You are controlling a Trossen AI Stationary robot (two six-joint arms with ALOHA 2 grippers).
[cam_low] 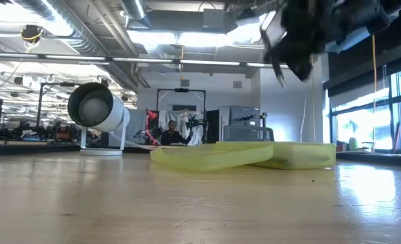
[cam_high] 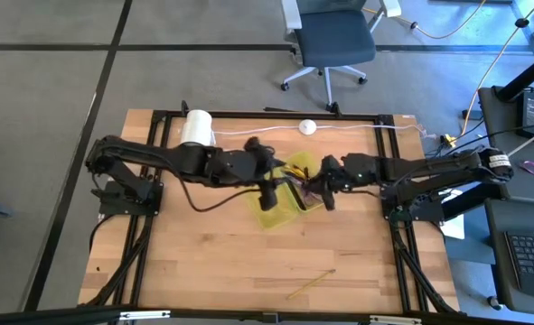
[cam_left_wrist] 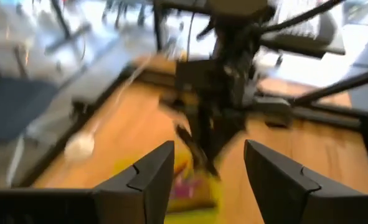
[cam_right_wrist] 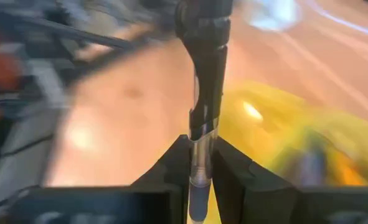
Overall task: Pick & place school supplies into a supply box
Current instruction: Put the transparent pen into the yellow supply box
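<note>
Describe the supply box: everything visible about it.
The supply box is a shallow, translucent yellow-green plastic tray near the middle of the wooden table, lying at an angle to the table's edges. The low view shows it flat on the wood as two low overlapping slabs with rounded edges. Dark, yellow and purplish items lie inside, too blurred to name. Both arms meet above it; whether either touches it cannot be told.

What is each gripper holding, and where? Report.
Right gripper pinches a thin pen near one end. Left gripper is open, holding nothing.
</note>
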